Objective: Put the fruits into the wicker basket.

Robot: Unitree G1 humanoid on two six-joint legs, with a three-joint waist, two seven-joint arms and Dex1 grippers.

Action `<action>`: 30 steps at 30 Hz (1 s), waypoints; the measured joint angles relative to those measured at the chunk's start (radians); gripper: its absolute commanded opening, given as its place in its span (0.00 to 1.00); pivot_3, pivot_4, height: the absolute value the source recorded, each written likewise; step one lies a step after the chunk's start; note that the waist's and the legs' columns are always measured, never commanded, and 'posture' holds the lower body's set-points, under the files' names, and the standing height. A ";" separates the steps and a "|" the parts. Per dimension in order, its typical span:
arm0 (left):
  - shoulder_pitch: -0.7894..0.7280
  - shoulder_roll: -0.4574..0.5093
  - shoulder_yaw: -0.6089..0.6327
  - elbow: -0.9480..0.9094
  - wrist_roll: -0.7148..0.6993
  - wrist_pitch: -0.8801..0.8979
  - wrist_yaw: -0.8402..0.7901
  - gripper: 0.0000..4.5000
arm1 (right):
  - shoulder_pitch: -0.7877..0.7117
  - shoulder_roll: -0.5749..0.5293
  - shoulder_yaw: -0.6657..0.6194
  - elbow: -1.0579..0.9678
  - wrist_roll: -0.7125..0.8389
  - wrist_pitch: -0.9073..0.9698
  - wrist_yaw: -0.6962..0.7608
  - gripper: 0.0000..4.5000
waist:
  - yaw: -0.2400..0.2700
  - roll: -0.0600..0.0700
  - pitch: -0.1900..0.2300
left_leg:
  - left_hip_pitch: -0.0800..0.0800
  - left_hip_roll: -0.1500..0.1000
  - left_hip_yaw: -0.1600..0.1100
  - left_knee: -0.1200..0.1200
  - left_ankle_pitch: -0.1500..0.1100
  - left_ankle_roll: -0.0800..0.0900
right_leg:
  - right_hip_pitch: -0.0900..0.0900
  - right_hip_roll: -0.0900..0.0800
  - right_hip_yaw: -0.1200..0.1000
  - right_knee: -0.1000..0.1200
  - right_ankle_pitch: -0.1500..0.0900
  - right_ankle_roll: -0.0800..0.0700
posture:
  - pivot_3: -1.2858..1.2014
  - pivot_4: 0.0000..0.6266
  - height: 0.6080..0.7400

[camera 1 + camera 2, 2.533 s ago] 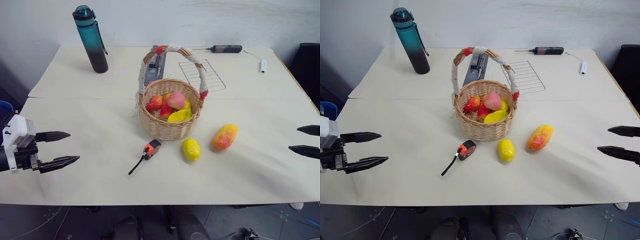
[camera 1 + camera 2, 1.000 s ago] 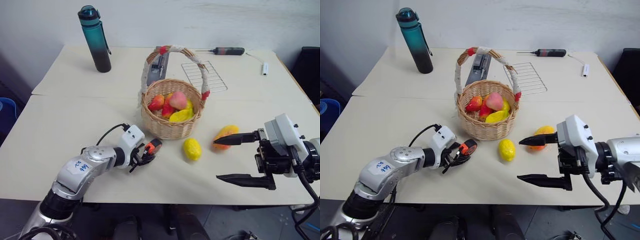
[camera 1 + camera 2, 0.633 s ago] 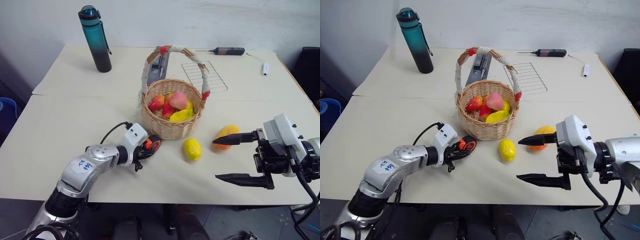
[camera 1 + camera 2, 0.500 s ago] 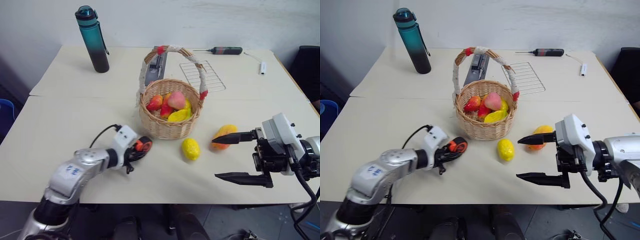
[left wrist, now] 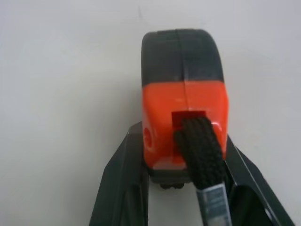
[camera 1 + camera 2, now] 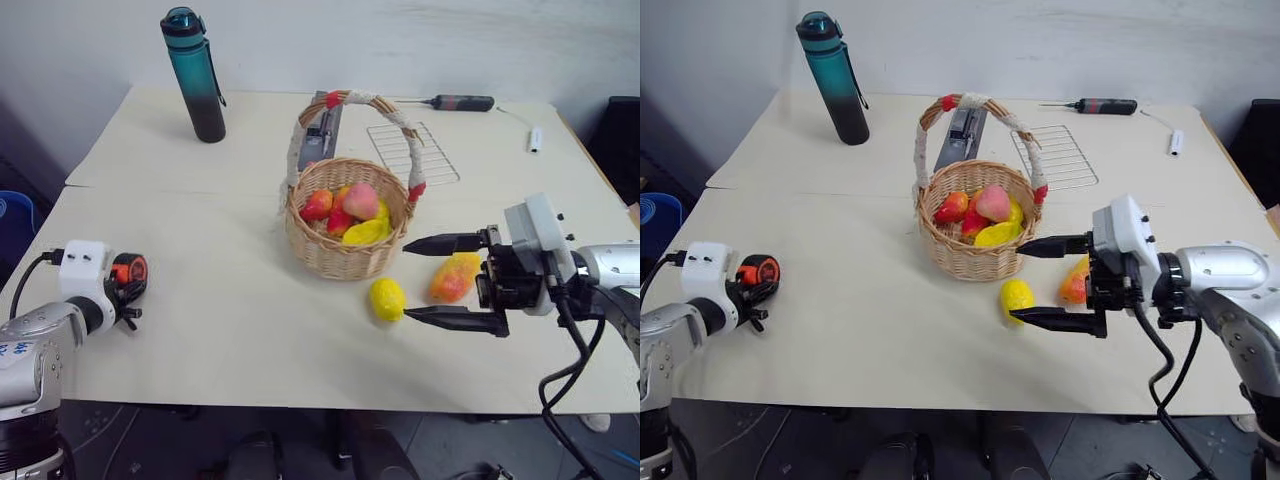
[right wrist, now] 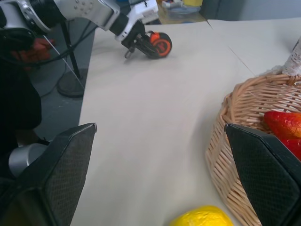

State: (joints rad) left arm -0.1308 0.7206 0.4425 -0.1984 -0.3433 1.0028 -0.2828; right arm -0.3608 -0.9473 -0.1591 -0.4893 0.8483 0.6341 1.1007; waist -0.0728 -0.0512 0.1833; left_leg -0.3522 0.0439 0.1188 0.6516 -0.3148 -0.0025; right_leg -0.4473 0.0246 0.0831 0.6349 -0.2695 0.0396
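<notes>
Your right gripper (image 6: pixel 428 280) hangs wide open just right of the wicker basket (image 6: pixel 345 255), fingers pointing left. Lemon (image 6: pixel 387 298) lies beside its lower finger, long axis pointing away from you; mango (image 6: pixel 453 277) sits between the fingers, tilted up-right. Your left gripper (image 6: pixel 130 290) pinches the tape measure (image 6: pixel 128 270) near the table's left edge (image 6: pixel 40 225). Bare table stretches between it and the basket.

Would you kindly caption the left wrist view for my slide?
Left gripper clamps the orange-and-black tape measure over the pale table.
</notes>
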 measured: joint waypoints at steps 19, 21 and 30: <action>0.060 0.201 0.326 -0.394 -0.660 0.111 -0.538 0.99 | 0.367 0.042 -0.164 -0.130 -0.042 0.054 -0.200 1.00 | 0.016 0.000 -0.001 | 0.000 0.004 -0.002 0.000 -0.002 -0.011 | -0.001 0.000 -0.009 0.002 -0.004 -0.005 | 0.52 0.24 1.00; 0.047 0.234 0.316 -0.420 -0.719 0.110 -0.564 0.99 | 0.438 0.042 -0.231 -0.160 -0.028 0.070 -0.205 1.00 | 0.017 0.000 0.000 | 0.000 0.003 -0.002 0.000 -0.002 -0.009 | -0.001 0.001 -0.008 0.001 -0.004 -0.005 | 0.52 0.24 1.00; -0.020 0.316 0.143 -0.318 -0.673 0.003 -0.594 0.99 | 0.615 0.055 -0.384 -0.214 -0.020 0.090 -0.233 1.00 | 0.002 0.000 0.000 | 0.001 0.001 -0.002 -0.002 0.009 -0.004 | 0.003 0.003 -0.003 -0.008 -0.002 -0.014 | 0.52 0.24 1.00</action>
State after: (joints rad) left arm -0.1507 1.0367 0.5850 -0.5167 -1.0165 1.0061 -0.8766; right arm 0.2541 -0.8920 -0.5434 -0.7036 0.8280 0.7237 0.8674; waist -0.0708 -0.0510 0.1830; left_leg -0.3512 0.0452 0.1165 0.6495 -0.3062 -0.0066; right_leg -0.4444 0.0276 0.0804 0.6274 -0.2716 0.0253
